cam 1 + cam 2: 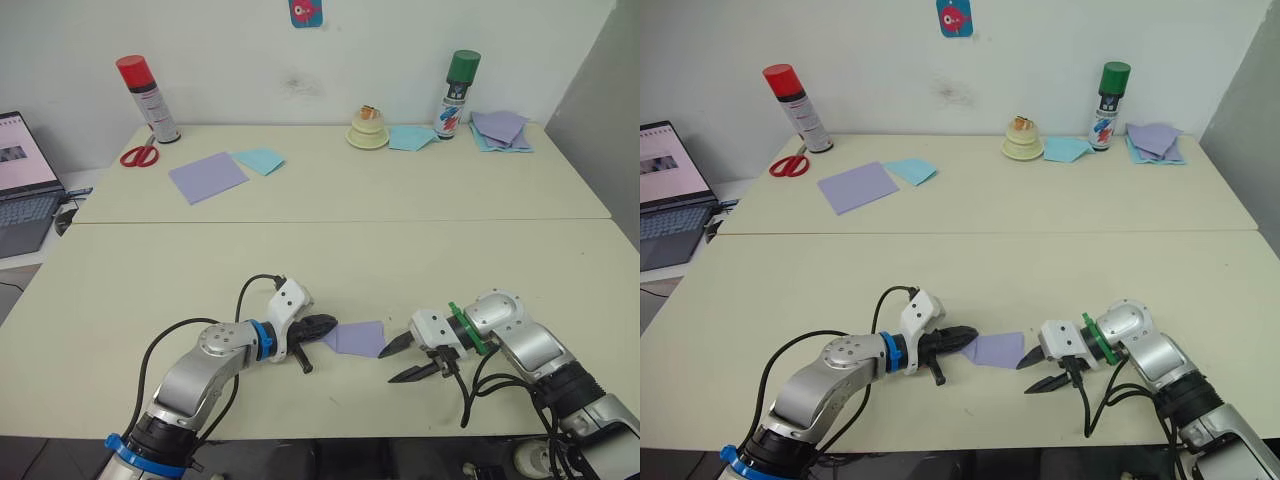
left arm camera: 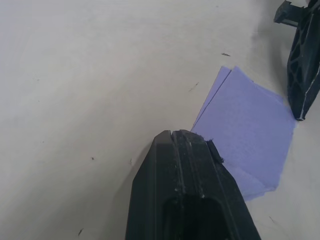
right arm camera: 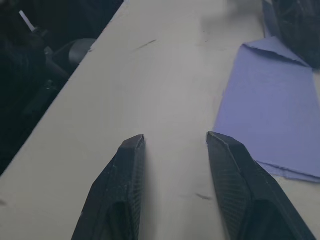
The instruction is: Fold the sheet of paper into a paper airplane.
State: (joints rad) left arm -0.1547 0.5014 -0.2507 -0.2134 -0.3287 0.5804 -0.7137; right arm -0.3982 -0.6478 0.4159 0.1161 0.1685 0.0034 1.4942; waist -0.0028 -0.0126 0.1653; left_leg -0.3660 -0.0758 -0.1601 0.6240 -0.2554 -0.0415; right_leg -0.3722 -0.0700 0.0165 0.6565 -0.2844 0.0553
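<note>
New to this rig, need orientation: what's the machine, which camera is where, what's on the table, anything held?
It is a humanoid robot with two arms. Two pictures come from its head camera, two from wrist cameras looking along the fingers. The left gripper is shut, its tip on the edge of the folded sheet of paper. The right gripper is open beside it, holding nothing. Farther back on the table: scissors, two spray cans, loose purple and blue sheets.
</note>
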